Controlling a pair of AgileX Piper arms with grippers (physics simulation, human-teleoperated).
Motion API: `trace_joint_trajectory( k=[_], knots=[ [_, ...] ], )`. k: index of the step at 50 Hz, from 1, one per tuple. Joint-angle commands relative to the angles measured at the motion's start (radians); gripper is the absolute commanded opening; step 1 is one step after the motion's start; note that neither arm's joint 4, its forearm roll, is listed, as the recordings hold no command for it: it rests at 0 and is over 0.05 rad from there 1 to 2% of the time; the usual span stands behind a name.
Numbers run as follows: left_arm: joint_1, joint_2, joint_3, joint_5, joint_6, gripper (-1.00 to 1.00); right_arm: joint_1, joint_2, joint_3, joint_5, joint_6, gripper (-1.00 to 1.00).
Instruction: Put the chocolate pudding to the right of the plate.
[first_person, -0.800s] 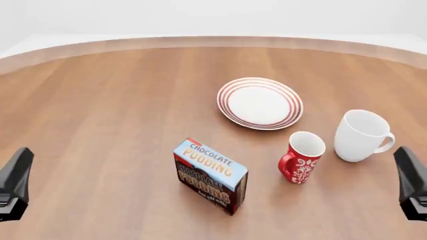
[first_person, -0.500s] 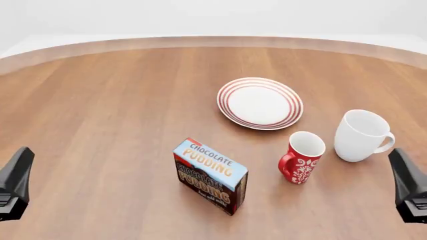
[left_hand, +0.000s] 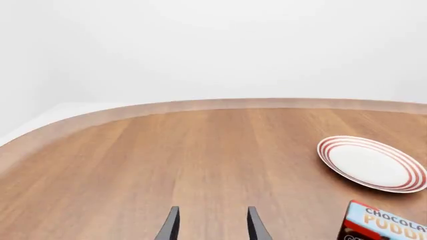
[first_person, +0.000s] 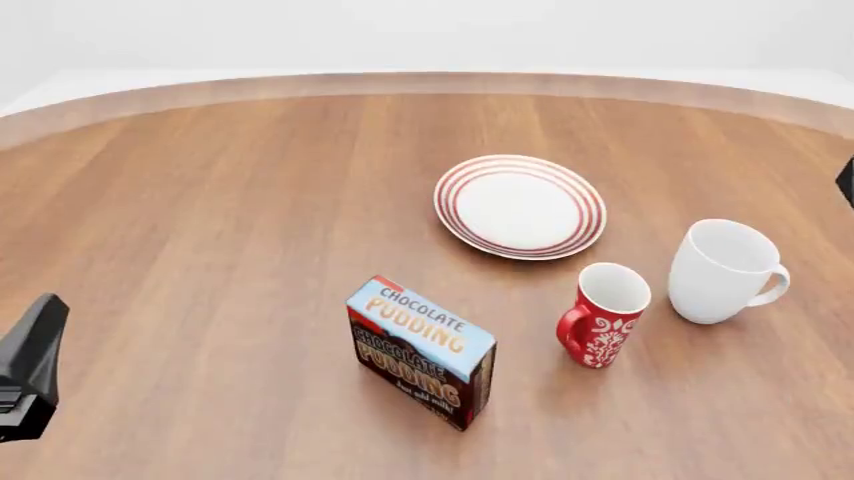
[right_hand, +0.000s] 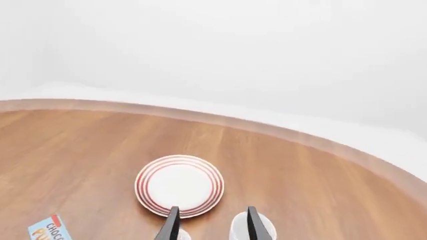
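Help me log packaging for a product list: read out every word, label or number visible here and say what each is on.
"CHOCOLATE PUDDING": light-blue top of the chocolate pudding carton, orange-white letters.
"CHOCOLATE PUDDING": again on its dark brown front.
Small line under that front lettering: too small to read.
Red mug: white ornament only, no text.
Plate and white mug: no text.

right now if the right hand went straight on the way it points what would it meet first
Probably the plate, which sits just ahead of the open right hand; the white mug is nearer but to one side. Depth is uncertain.
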Motion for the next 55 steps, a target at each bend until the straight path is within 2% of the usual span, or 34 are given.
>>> trace_joint_trajectory(
  k=[1, 3, 5, 8, 14, 16, 17, 19, 21, 25, 26, 30, 31, 37, 45, 55],
  knots=[
    [0.0, 0.0, 0.0, 0.0, 0.0, 1.0, 0.125, 0.222, -0.275, 0.11, -0.03, 1.0],
    [0.0, 0.0, 0.0, 0.0, -0.001, 1.0, 0.136, 0.24, -0.295, 0.12, -0.047, 1.0],
    [0.0, 0.0, 0.0, 0.0, 0.002, 1.0, 0.181, 0.286, -0.37, 0.176, -0.058, 1.0],
    [0.0, 0.0, 0.0, 0.0, -0.001, 1.0, 0.22, 0.355, -0.454, 0.204, -0.072, 1.0],
    [-0.001, 0.0, 0.0, 0.0, 0.002, 1.0, 0.283, 0.454, -0.591, 0.283, -0.133, 1.0],
    [0.0, 0.0, 0.0, 0.0, 0.0, 1.0, 0.298, 0.481, -0.635, 0.312, -0.135, 1.0],
    [0.0, 0.0, 0.0, 0.0, 0.001, 1.0, 0.316, 0.51, -0.674, 0.349, -0.167, 1.0],
    [-0.001, 0.0, 0.0, 0.0, 0.002, 1.0, 0.325, 0.514, -0.685, 0.358, -0.169, 1.0],
    [0.0, 0.001, 0.0, 0.0, -0.001, 1.0, 0.334, 0.532, -0.702, 0.39, -0.197, 1.0],
    [0.0, 0.001, 0.0, 0.0, -0.001, 1.0, 0.366, 0.58, -0.731, 0.414, -0.19, 1.0],
    [0.0, 0.001, 0.0, 0.0, -0.002, 1.0, 0.376, 0.595, -0.724, 0.418, -0.216, 1.0],
    [0.0, 0.001, 0.0, 0.0, 0.0, 1.0, 0.391, 0.634, -0.73, 0.424, -0.226, 1.0],
    [0.0, 0.001, 0.0, 0.0, -0.002, 1.0, 0.393, 0.645, -0.745, 0.429, -0.214, 1.0],
    [-0.001, 0.001, 0.0, -0.001, 0.001, 1.0, 0.433, 0.691, -0.777, 0.47, -0.263, 1.0],
    [-0.001, 0.001, 0.0, 0.0, -0.001, 1.0, 0.467, 0.734, -0.754, 0.467, -0.296, 1.0],
    [-0.001, 0.0, 0.0, 0.0, 0.001, 1.0, 0.504, 0.791, -0.738, 0.446, -0.289, 1.0]
  ],
)
